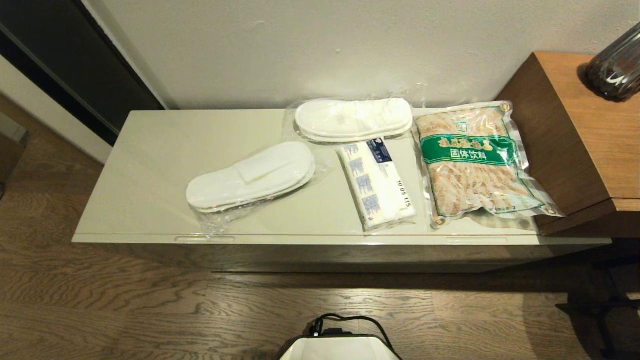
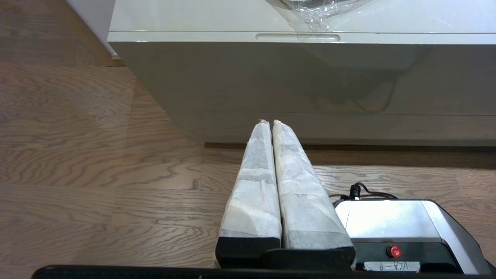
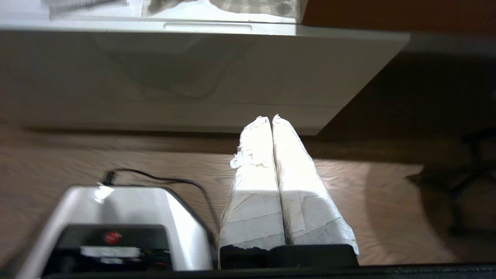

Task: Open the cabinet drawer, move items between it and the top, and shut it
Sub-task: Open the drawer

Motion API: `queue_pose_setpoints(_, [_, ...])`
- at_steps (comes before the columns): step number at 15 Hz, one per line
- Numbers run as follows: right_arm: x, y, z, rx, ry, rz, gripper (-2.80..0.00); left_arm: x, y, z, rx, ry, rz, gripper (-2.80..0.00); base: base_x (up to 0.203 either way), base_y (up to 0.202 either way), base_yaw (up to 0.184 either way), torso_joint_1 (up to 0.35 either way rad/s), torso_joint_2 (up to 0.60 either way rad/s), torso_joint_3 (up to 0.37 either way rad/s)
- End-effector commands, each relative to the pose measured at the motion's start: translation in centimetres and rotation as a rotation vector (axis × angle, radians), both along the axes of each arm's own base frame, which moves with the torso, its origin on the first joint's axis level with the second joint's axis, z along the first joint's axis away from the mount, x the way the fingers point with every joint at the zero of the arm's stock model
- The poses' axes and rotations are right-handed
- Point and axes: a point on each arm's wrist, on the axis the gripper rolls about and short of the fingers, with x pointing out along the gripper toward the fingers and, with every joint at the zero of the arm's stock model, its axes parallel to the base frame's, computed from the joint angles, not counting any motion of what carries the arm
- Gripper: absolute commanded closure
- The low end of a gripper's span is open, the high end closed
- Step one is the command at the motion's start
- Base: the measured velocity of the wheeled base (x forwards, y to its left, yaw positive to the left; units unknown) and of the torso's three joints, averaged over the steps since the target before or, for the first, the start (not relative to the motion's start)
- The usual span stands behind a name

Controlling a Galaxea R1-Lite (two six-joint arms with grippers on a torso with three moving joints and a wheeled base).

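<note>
On the glossy pale top [image 1: 150,165] lie two clear-bagged pairs of white slippers [image 1: 250,177] [image 1: 354,119], a white tissue pack with blue print [image 1: 377,182] and a green-banded bag of beige sachets [image 1: 472,162]. The cabinet drawer [image 1: 340,240] is pushed in, its two front notches [image 1: 204,239] [image 1: 476,240] showing at the top edge. Neither gripper shows in the head view. My left gripper [image 2: 267,122] hangs low over the floor before the drawer front [image 2: 310,77], fingers pressed together and empty. My right gripper [image 3: 270,118] hangs likewise before the cabinet's right end, shut and empty.
A taller brown wood-grain unit [image 1: 580,135] adjoins the cabinet on the right, with a dark glass vessel [image 1: 617,65] on it. My white base [image 1: 340,347] with a black cable stands on the wood floor [image 1: 100,300] in front. A dark doorway [image 1: 60,55] lies far left.
</note>
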Motion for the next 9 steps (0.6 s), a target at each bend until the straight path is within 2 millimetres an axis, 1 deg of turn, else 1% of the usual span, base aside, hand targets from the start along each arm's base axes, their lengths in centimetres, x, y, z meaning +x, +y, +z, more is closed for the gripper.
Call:
queue_pose_setpoints(1, [0.0, 0.0, 0.1, 0.031, 0.007, -0.005, 0.00, 0.0, 0.0, 0.0, 0.002, -0.005, -0.001, 0.00, 0.000, 0.000, 0.000, 0.000, 0.00, 0.000])
queue_pose_setpoints(3, [0.0, 0.0, 0.1, 0.023, -0.006, -0.005, 0.00, 0.0, 0.0, 0.0, 0.002, -0.005, -0.001, 0.00, 0.000, 0.000, 0.000, 0.000, 0.00, 0.000])
queue_pose_setpoints(4, [-0.2, 0.0, 0.8, 0.019, -0.028, -0.005, 0.00, 0.0, 0.0, 0.0, -0.002, -0.005, 0.001, 0.00, 0.000, 0.000, 0.000, 0.000, 0.00, 0.000])
queue_pose_setpoints(5, [-0.8, 0.0, 2.1, 0.020, -0.052, -0.004, 0.00, 0.0, 0.0, 0.0, -0.012, -0.005, 0.000, 0.00, 0.000, 0.000, 0.000, 0.000, 0.00, 0.000])
queue_pose_setpoints(6, [-1.9, 0.0, 4.1, 0.028, -0.075, 0.001, 0.00, 0.0, 0.0, 0.0, -0.012, -0.005, 0.002, 0.00, 0.000, 0.000, 0.000, 0.000, 0.00, 0.000])
queue_pose_setpoints(7, [-3.6, 0.0, 6.6, 0.043, -0.111, 0.017, 0.00, 0.0, 0.0, 0.0, -0.009, -0.005, 0.004, 0.00, 0.000, 0.000, 0.000, 0.000, 0.00, 0.000])
queue_pose_setpoints(8, [-5.8, 0.1, 9.0, 0.057, -0.150, 0.046, 0.00, 0.0, 0.0, 0.1, -0.007, -0.005, 0.002, 0.00, 0.000, 0.000, 0.000, 0.000, 0.00, 0.000])
queue_pose_setpoints(9, [-7.9, 0.2, 10.8, 0.065, -0.165, 0.077, 0.00, 0.0, 0.0, 0.1, -0.005, -0.004, -0.001, 0.00, 0.000, 0.000, 0.000, 0.000, 0.00, 0.000])
